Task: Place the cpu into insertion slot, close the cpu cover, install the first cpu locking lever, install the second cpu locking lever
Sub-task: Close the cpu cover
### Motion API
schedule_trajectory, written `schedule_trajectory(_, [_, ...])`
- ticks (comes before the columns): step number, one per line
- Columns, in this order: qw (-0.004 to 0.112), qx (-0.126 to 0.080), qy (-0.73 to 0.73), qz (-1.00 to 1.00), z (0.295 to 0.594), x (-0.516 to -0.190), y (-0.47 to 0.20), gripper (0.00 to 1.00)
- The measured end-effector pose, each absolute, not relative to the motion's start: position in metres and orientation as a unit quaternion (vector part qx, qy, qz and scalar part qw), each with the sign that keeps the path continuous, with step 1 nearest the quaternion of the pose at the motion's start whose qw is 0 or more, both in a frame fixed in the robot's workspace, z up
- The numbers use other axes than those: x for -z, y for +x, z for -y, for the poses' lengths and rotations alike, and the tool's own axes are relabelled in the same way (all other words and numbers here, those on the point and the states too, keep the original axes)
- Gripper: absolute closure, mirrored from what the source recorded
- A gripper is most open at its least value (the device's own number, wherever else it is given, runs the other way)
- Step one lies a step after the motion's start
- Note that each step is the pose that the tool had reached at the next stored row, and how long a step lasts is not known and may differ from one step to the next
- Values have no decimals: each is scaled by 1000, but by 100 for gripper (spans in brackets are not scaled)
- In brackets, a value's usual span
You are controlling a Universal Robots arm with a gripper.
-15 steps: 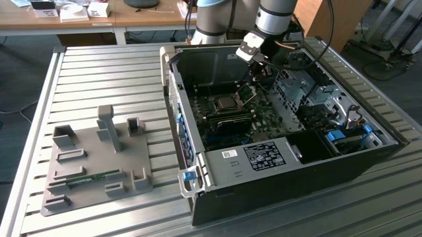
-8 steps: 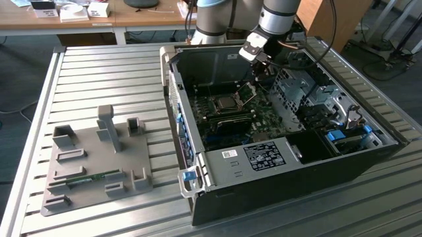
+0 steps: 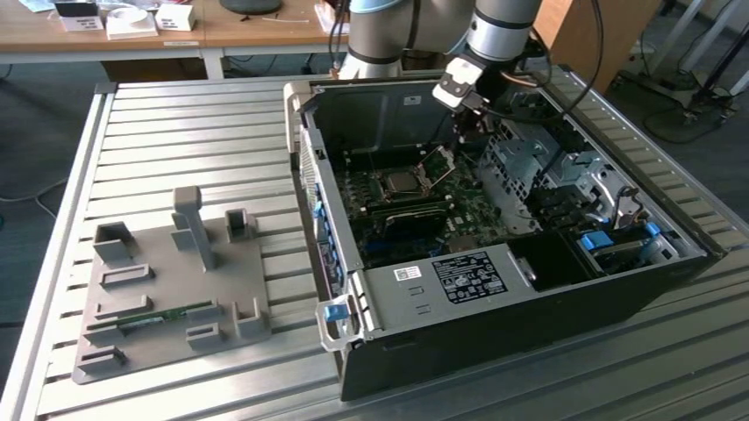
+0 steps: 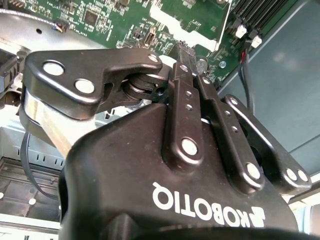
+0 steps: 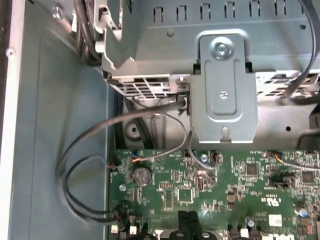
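Slats of pale metal run the length of the surface, which carries an open case toward the exterior view's right and a grey fixture toward its left. The fixture has several uprights and pockets, and a green memory stick lies in one of its grooves. Behind the surface stands a wooden desk with small white boxes on it. Grey floor shows past the surface's left edge, and cables trail over it at the far right. The arm reaches down into the case from the back, and the hand hangs over the green board, near the case's back wall. In both wrist views the hand is clenched, its fingertips pressed together above the board. The cpu lies as a pale square in the slot at the middle of the board. The cover stands tilted up just beside the slot, on the side toward the hand, not yet closed. Whether the hand touches the cover I cannot tell. In the first wrist view thin black wires loop from the board across a grey panel of the case, near a metal bracket.
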State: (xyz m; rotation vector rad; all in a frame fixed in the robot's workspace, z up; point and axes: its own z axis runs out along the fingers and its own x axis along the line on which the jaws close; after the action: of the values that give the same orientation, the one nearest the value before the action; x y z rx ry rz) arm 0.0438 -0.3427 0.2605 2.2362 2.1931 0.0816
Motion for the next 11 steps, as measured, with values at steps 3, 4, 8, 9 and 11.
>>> schedule_trajectory(3, [4, -26, 714, -700, 343, -260, 47, 89])
schedule_trajectory(4, [4, -26, 714, -700, 343, -261, 48, 89])
schedule_trajectory(8, [4, -26, 714, -700, 343, -261, 50, 89])
schedule_trajectory(9, [4, -26, 714, -700, 343, -261, 50, 89])
schedule_trajectory(11, [4, -26, 714, -700, 343, -260, 50, 89])
